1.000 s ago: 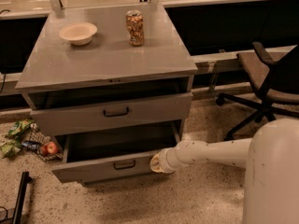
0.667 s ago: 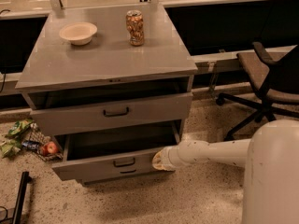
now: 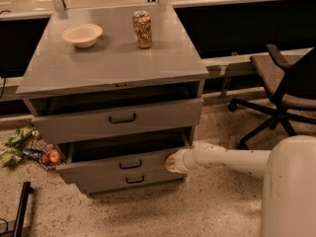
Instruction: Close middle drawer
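The grey cabinet (image 3: 113, 63) has three drawers. The middle drawer (image 3: 98, 168), with a small black bar handle (image 3: 131, 164), stands out a little, with a dark gap showing above its front. My gripper (image 3: 171, 163) is at the end of my white arm (image 3: 227, 158), which reaches in from the right. Its tip is against the right end of the middle drawer's front. The upper drawer (image 3: 79, 125), with the tallest front and a larger handle, also stands out. The lowest drawer (image 3: 135, 180) sits flush.
A cream bowl (image 3: 82, 34) and a patterned can (image 3: 142, 29) stand on the cabinet top. A black office chair (image 3: 281, 90) is at the right. Wrappers and a red apple (image 3: 52, 157) lie on the floor at the left. A black bar (image 3: 19, 209) lies at the lower left.
The middle drawer has slid further into the cabinet, and my gripper has moved inward with its front. The upper drawer has not moved.
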Robot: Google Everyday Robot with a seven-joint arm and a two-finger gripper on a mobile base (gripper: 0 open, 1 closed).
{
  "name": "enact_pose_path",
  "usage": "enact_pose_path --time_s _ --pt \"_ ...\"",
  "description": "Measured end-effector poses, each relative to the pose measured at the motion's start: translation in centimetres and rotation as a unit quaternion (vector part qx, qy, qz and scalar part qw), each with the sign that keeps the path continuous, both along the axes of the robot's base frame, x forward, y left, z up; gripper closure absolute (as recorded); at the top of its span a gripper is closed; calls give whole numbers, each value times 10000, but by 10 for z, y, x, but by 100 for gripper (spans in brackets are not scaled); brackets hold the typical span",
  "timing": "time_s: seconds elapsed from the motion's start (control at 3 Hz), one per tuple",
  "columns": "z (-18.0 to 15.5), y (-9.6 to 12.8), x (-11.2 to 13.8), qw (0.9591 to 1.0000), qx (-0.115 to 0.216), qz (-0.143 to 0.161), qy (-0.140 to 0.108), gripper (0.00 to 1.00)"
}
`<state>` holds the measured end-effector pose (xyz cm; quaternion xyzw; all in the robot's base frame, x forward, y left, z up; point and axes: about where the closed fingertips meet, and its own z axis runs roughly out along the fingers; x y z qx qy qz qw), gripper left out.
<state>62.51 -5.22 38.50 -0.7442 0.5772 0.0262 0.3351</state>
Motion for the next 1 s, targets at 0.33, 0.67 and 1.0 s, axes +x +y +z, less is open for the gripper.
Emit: enact_pose_path --time_s 0.33,0.67,1.0 --pt "0 -8 27 9999 -6 22 -161 100" --pt "0 -11 45 9996 -26 23 -267 100" --pt "0 -16 51 9997 34 -11 -244 100"
